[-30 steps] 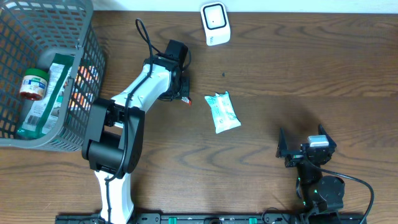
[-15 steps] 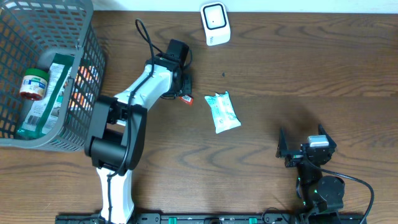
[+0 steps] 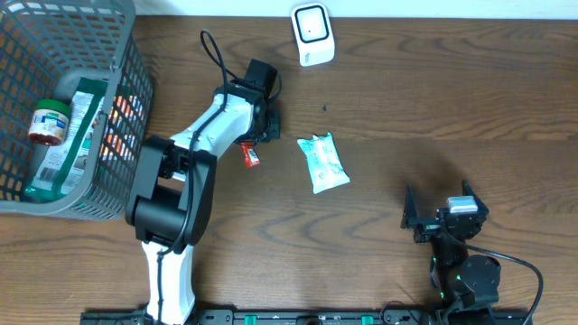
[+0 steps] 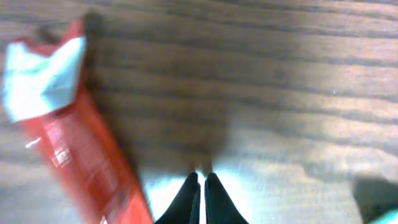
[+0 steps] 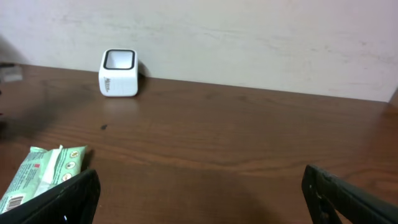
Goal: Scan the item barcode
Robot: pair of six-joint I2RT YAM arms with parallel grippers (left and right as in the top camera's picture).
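The left gripper (image 4: 200,186) is shut tight on nothing, its tips over bare wood at the bottom centre of its wrist view. The red packet (image 4: 74,143) lies loose on the table just left of them. A green-white pouch (image 3: 322,162) sits centre frame overhead, with the white barcode scanner (image 3: 312,34) at top centre. The right gripper (image 5: 200,177), lower right overhead, is spread wide and empty.

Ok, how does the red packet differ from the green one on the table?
The red packet is slimmer and smaller; the green packet is wider and pale. The red packet lies beside the left arm, the green packet further right, apart. Both lie on the table.
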